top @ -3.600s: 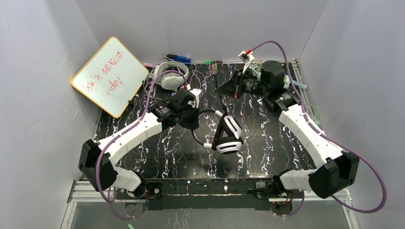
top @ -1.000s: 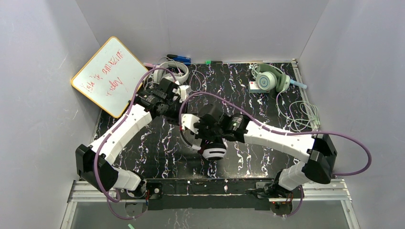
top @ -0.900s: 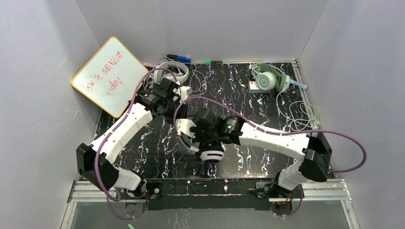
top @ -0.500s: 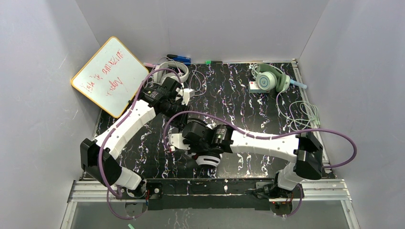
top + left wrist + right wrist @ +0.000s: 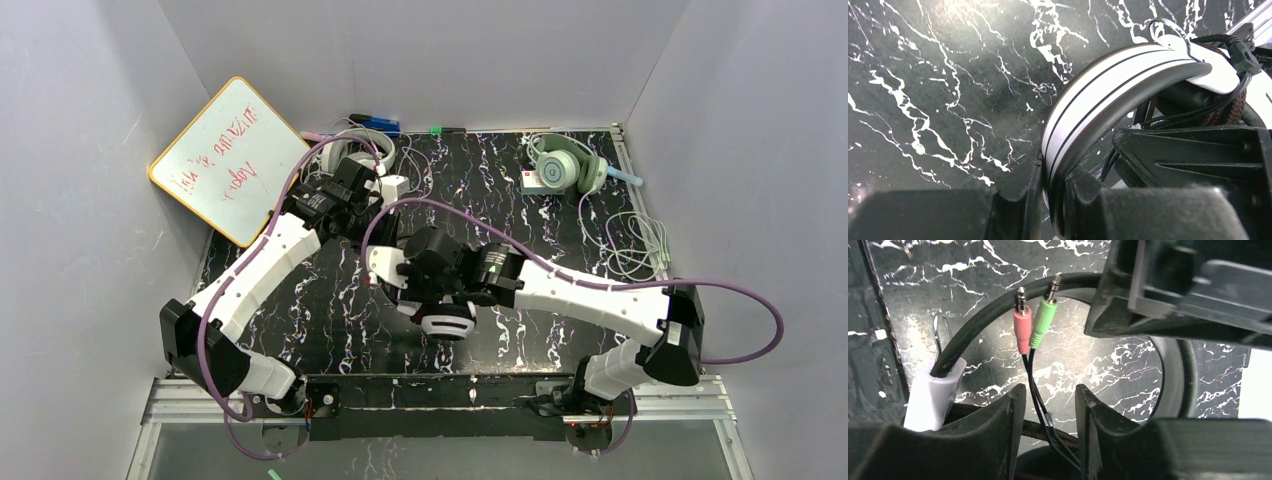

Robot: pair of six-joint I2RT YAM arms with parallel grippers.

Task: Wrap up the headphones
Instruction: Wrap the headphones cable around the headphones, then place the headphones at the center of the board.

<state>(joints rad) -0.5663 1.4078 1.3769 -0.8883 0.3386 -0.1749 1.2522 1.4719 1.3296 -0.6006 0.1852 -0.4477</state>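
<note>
The black-and-white headphones lie mid-table, one ear cup (image 5: 447,322) showing under my right arm. My left gripper (image 5: 377,228) is shut on their striped headband (image 5: 1108,95), clamped between both fingers (image 5: 1035,192). My right gripper (image 5: 405,280) is open over the headset. The thin black cable (image 5: 1040,405) runs between its fingers, ending in a pink plug (image 5: 1022,330) and a green plug (image 5: 1039,325) in front of the band. The mint-green headphones (image 5: 562,168) sit at the back right, their pale cable (image 5: 632,240) loose. The light grey headphones (image 5: 350,148) are back left, partly hidden by my left arm.
A whiteboard (image 5: 230,160) leans on the left wall. A small white box (image 5: 535,181) lies beside the mint headset. Markers (image 5: 375,123) lie along the back edge. The two arms cross close together over the table's middle.
My right arm swung from the back right to the black-and-white headset, dipped toward the front left, then drew back a little. The left gripper kept its hold on the headband.
</note>
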